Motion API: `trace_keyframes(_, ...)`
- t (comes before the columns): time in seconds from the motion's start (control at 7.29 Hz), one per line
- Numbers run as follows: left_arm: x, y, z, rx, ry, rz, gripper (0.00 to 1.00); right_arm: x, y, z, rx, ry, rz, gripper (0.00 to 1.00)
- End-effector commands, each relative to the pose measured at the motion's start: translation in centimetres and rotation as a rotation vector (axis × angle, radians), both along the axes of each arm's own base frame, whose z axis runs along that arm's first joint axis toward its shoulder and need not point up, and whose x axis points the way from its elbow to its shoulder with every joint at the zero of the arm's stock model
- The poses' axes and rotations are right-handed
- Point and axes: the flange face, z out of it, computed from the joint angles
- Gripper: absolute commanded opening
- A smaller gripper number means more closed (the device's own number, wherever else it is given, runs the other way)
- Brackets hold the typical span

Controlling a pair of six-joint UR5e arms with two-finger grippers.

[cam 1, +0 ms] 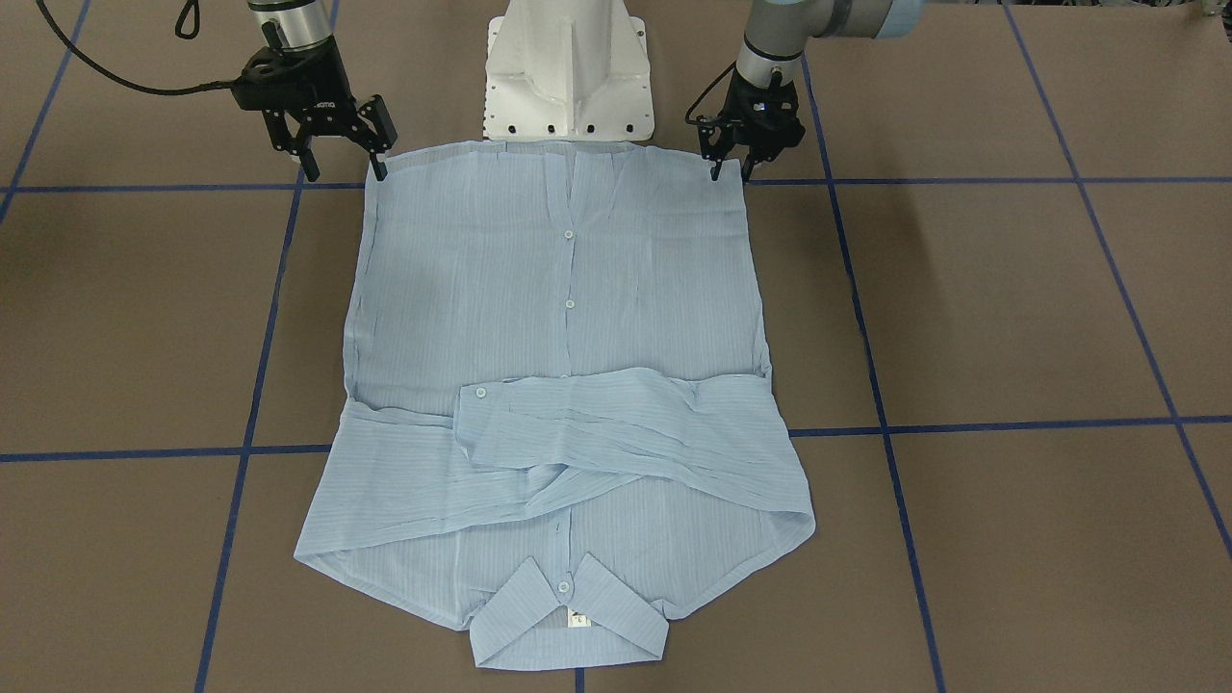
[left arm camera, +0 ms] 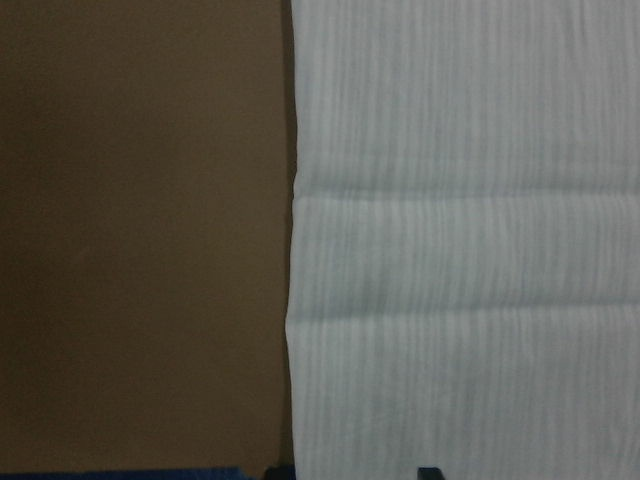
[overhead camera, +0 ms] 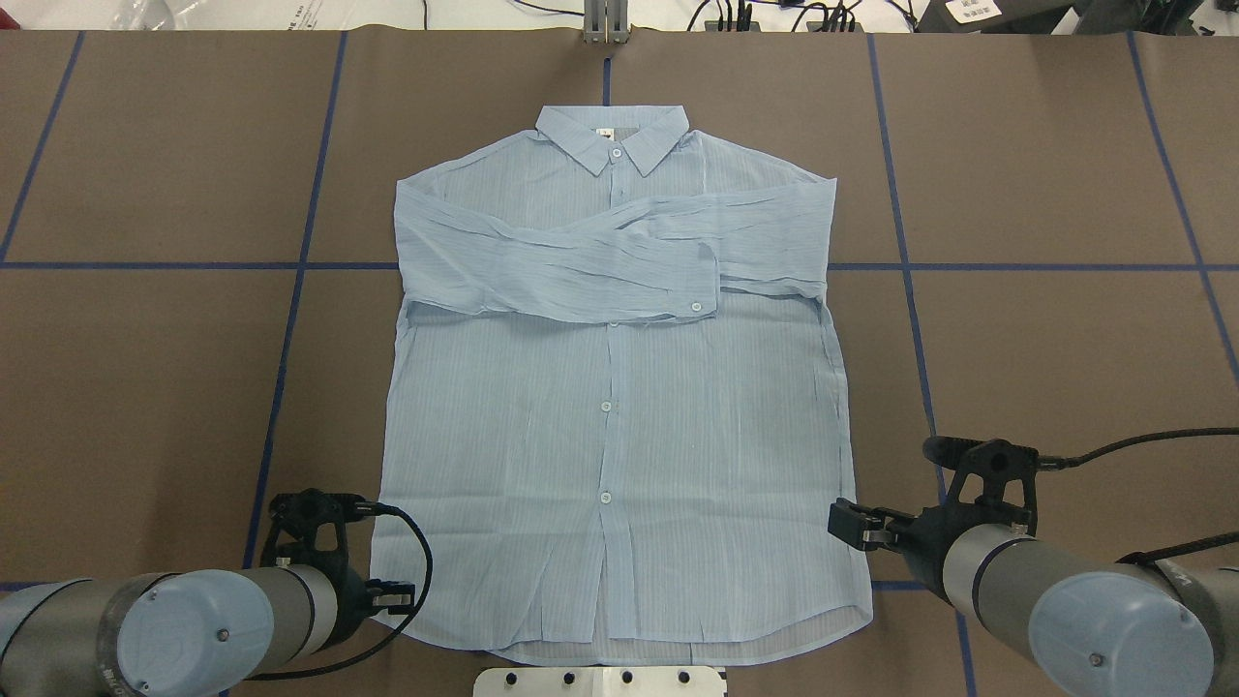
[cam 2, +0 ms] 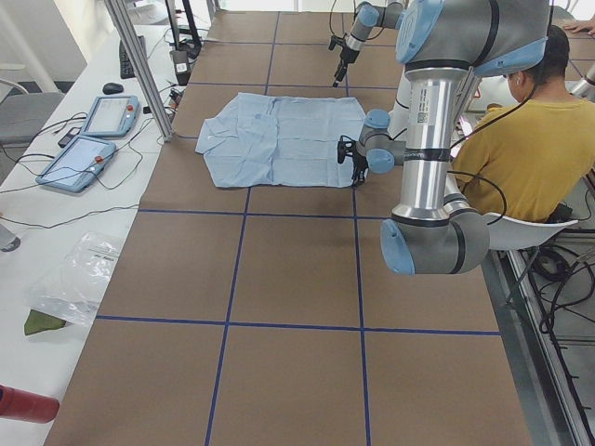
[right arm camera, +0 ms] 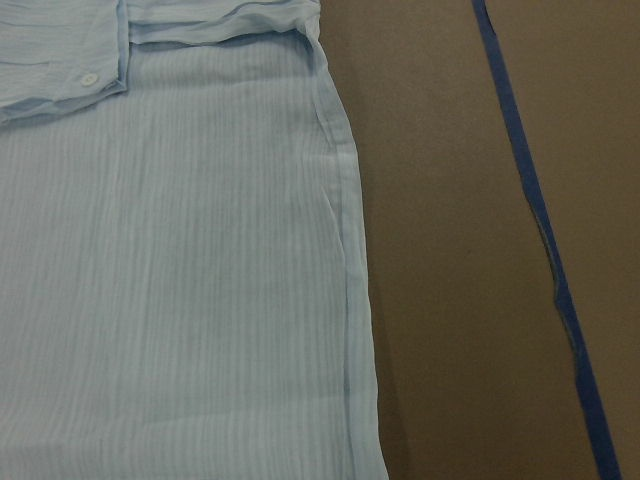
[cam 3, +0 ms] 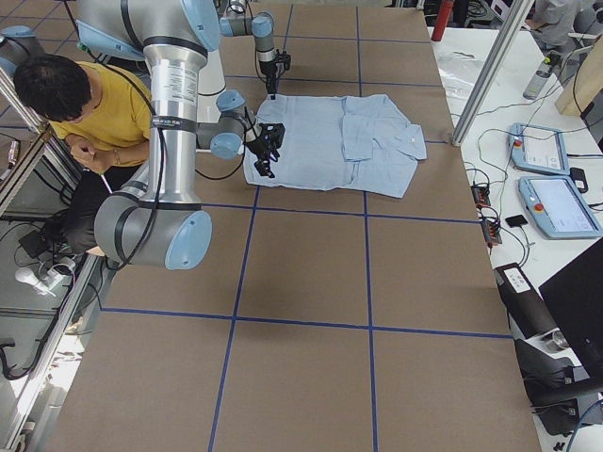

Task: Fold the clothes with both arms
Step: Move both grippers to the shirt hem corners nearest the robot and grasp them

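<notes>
The light-blue striped shirt (cam 1: 568, 318) lies flat and buttoned on the brown table, both sleeves folded across the chest and the collar (overhead camera: 612, 136) at the far side from me. It also shows in the left wrist view (left arm camera: 460, 250) and the right wrist view (right arm camera: 180, 280). My left gripper (cam 1: 731, 175) hangs open just above the hem corner on my left side, and also shows in the overhead view (overhead camera: 392, 595). My right gripper (cam 1: 344, 173) hangs wide open at the other hem corner, and shows in the overhead view (overhead camera: 854, 528) too. Neither holds cloth.
The white pedestal base (cam 1: 568, 77) stands right behind the hem. Blue tape lines (cam 1: 260, 366) grid the brown table. A person in yellow (cam 2: 521, 139) sits behind the robot. Two teach pendants (cam 2: 93, 139) and a metal post (cam 2: 139, 65) are at the far edge.
</notes>
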Motion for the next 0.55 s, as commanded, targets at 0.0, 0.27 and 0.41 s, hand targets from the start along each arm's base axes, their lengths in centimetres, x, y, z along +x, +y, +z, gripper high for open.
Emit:
trace_keyframes(0.0,0.0,0.2,0.0,-0.002,-0.014,0.003,0.0,0.1,0.4,0.7,-0.002,0.015,-0.009,1.0)
trace_keyframes(0.27,0.0,0.1,-0.4,0.002,-0.003,0.003,0.0,-0.1,1.6,1.6,-0.018,0.025,-0.022,1.0)
trace_keyframes(0.41,0.0,0.1,-0.7,0.002,0.003,0.001,0.0,-0.4,2.9,1.9,-0.017,0.013,-0.004,1.0)
